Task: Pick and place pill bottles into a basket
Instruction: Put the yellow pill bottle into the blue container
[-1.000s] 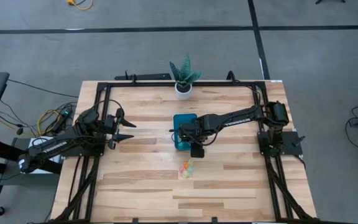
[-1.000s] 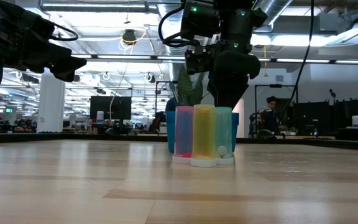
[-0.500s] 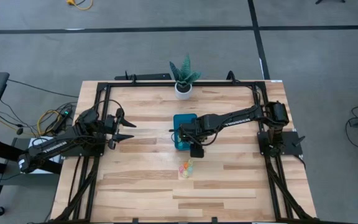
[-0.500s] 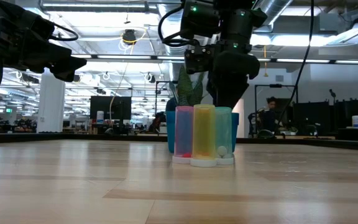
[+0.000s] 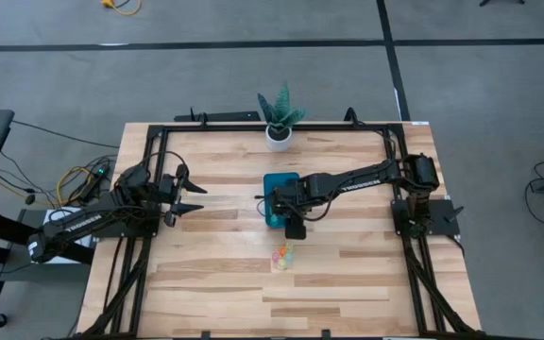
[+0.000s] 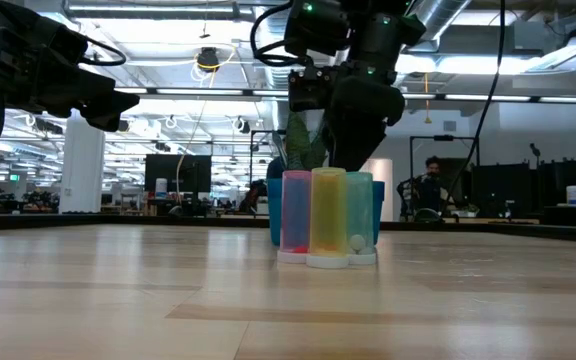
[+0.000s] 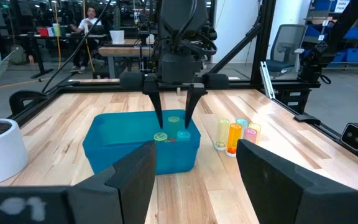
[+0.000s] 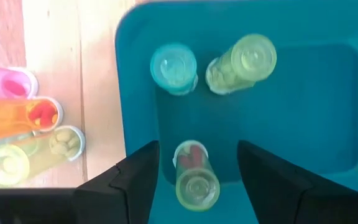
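Observation:
The teal basket [image 5: 276, 185] lies at the table's middle. Three pill bottles stand in its near end: a teal-capped one [image 8: 174, 67], a yellow-green one [image 8: 242, 62] and a yellow-green one with red pills [image 8: 194, 177]. My right gripper [image 8: 197, 186] hangs open above that last bottle, pointing down, one finger on either side and clear of it. It also shows in the left wrist view [image 7: 174, 113]. Several more bottles [image 5: 282, 255] stand in a cluster on the table just near of the basket. My left gripper [image 5: 195, 195] waits open above the table's left part.
A potted plant in a white pot [image 5: 279, 132] stands at the far edge behind the basket. A black frame [image 5: 159, 142] runs around the table. Bare wood lies to the left and right of the bottle cluster. People show in the room beyond [image 6: 434, 170].
My right gripper has shifted a little toward the table's left edge above the basket's near end. The bottles on the table and my left arm have kept still.

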{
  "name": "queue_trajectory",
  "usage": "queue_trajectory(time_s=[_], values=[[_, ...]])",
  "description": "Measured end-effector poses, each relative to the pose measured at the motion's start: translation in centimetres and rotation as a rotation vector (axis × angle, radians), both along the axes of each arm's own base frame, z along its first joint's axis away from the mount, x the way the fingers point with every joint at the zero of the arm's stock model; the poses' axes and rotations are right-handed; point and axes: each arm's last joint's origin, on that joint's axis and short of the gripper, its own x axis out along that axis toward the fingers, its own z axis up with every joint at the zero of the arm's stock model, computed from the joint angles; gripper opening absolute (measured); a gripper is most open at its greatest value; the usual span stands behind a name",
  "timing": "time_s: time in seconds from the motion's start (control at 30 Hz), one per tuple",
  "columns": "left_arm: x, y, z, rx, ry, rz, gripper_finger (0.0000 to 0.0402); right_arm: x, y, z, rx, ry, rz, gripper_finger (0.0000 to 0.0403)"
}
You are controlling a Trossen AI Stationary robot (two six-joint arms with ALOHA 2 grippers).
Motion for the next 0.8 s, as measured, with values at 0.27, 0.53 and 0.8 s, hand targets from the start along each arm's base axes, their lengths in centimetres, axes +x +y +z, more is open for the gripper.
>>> queue_trajectory(time_s=[0.27,0.53,0.8], values=[[0.0,0.0,0.0,0.000,0.000,0.000,0.0213,0.1,-0.3,1.3,-0.017,-0.069,0.015,0.0208],[0.0,0.0,0.0,0.000,0.000,0.000,0.0213,-1.2,0.7,5.2,-0.097,-0.180,0.014,0.0198],[0.0,0.0,0.0,0.000,0.000,0.000,0.0213,-2.2,6.5,5.3,-0.110,-0.190,0.108,0.0188]])
